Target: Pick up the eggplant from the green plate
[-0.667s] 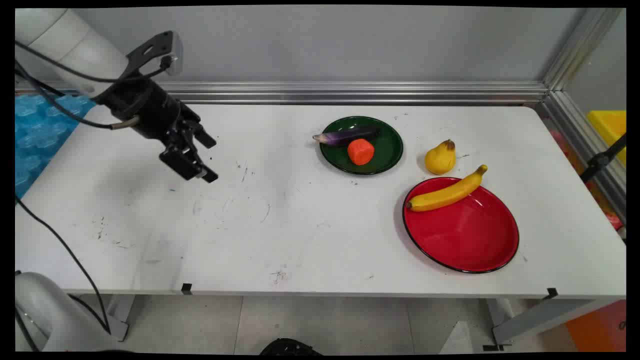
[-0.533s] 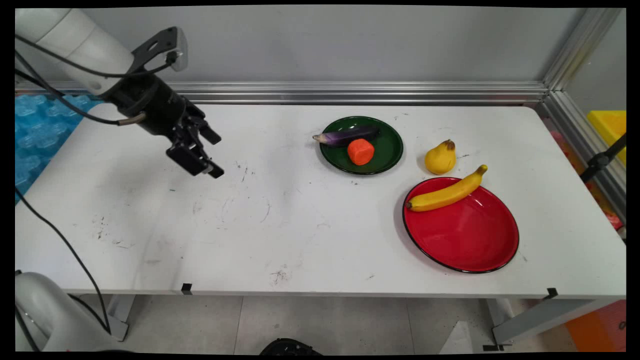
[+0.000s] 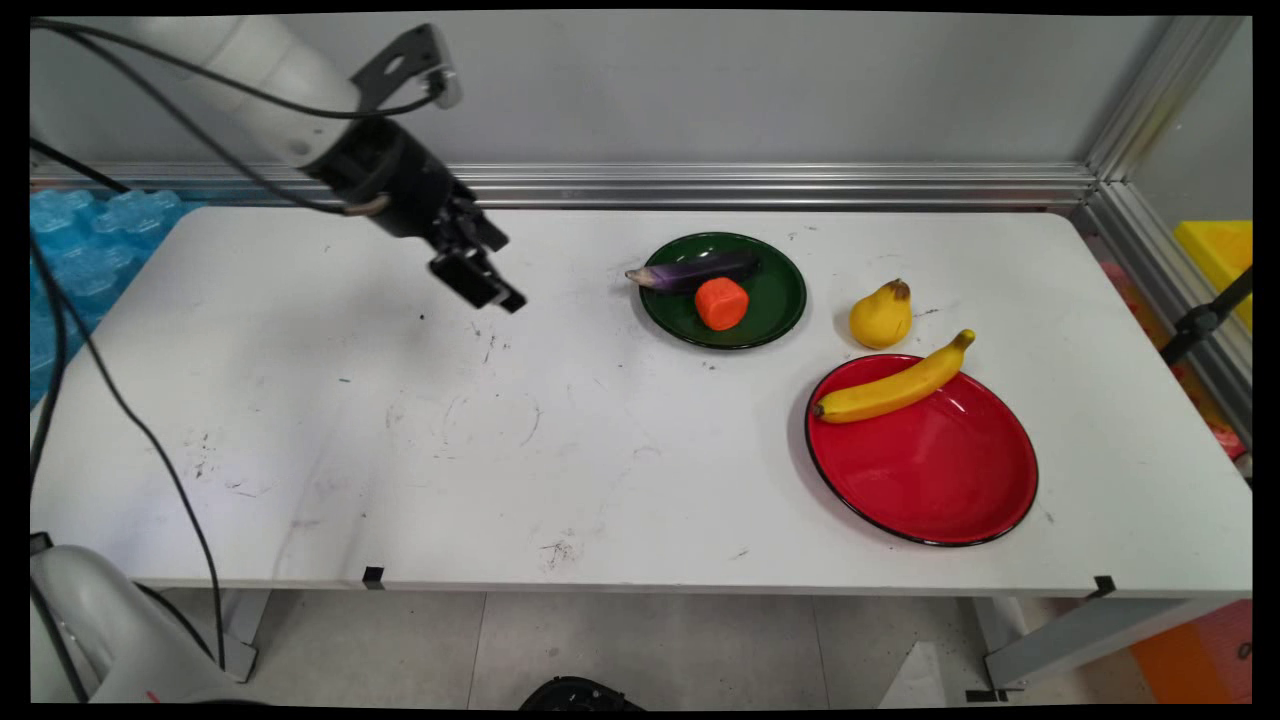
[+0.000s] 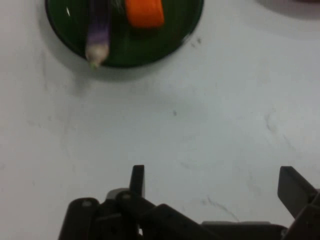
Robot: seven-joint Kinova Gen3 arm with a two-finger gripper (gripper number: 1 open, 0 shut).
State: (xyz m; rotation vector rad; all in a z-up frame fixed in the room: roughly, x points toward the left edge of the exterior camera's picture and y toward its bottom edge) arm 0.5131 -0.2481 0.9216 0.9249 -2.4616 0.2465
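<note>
My black gripper [image 3: 490, 285] hangs open above the white table [image 3: 600, 450], left of centre near the back, with nothing between its fingers. In the hand view the gripper [image 4: 215, 182] shows its fingers spread wide over bare tabletop. Nearest to it is a green plate [image 3: 775, 300] to its right, holding a purple eggplant [image 3: 695, 271] and an orange block [image 3: 721, 303]. The hand view shows the same green plate [image 4: 125, 47], eggplant [image 4: 97, 35] and orange block [image 4: 145, 12] at the top.
A yellow pear [image 3: 881, 315] stands on the table right of the green plate. A red plate [image 3: 940, 470] at the front right carries a banana [image 3: 892, 385] across its back rim. An aluminium rail [image 3: 700, 185] lines the table's back edge.
The gripper has moved right and towards the back of the table, closer to the green plate, staying open. Nothing on the table has shifted.
</note>
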